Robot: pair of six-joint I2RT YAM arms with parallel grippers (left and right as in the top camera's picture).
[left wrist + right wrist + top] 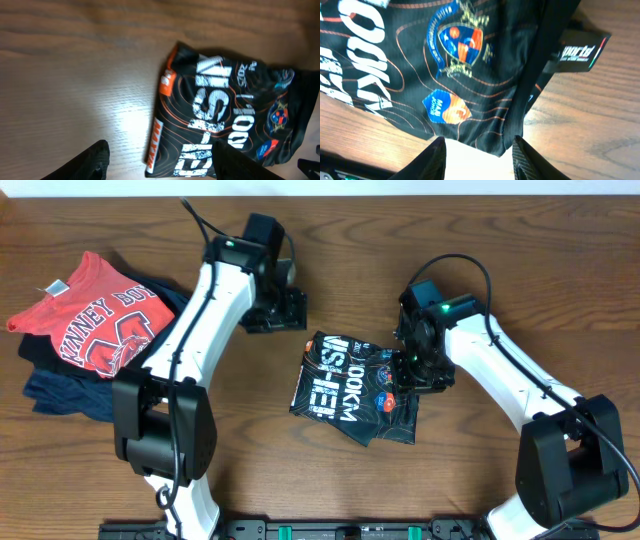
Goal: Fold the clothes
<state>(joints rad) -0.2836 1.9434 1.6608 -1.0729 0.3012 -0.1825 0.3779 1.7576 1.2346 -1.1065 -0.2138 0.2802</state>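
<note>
Black jersey [352,388]: compact folded packet lying flat mid-worktop [480,240], lettering up.
Right gripper [479,159]: over jersey's right edge, fingers apart and empty, probably to tidy fold.
Left gripper [161,155]: beyond jersey's far-left corner, fingers apart, clear of cloth.

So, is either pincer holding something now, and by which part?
Nothing is held. The left pincer and the right pincer are open; the black jersey lies free.

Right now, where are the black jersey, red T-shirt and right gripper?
black jersey [338,385], overhead view, white lettering.
red T-shirt [100,325], overhead view, white letters.
right gripper [478,143], right wrist view, between its fingertips.
</note>
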